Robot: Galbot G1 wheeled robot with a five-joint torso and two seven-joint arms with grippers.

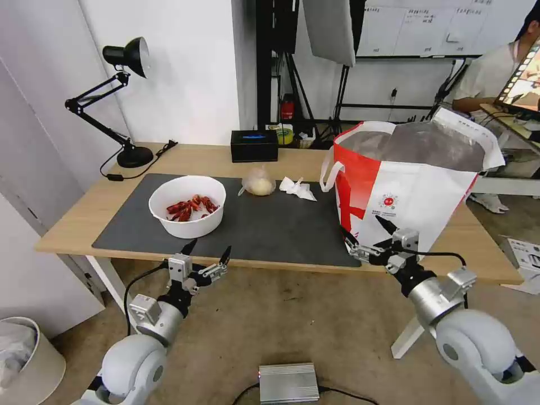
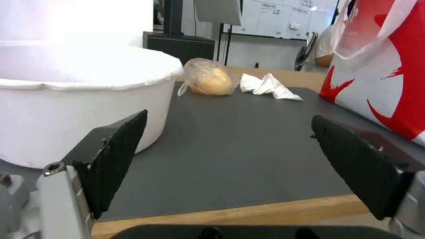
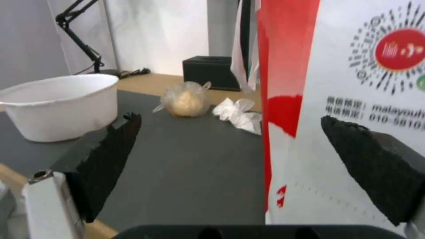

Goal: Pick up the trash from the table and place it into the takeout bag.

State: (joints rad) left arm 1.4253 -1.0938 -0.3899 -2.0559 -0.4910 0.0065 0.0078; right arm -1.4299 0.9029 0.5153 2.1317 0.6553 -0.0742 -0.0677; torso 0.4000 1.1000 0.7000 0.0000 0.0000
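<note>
- My left end effector [image 1: 207,251] and right end effector [image 1: 365,232] hover spread and empty at the counter's [image 1: 73,228] near edge.
- Bowl [image 1: 187,206], knotted bag [image 1: 259,183] and tissue [image 1: 297,188] lie on the mat; nothing visibly bagged.
- Takeout bag [image 1: 413,185] stands open, right.

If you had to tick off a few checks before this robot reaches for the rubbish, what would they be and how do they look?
1. Left gripper open, holding nothing, at the table's near edge: ok.
2. Right gripper open, in front of the takeout bag: ok.
3. Bag mouth open, upright: ok.
4. Bowl of crayfish shells upright on the mat, nearest the left gripper: ok.
5. Knotted clear bag and crumpled tissue lying apart, unobstructed: ok.
6. Room left inside the bag: cannot tell.
</note>
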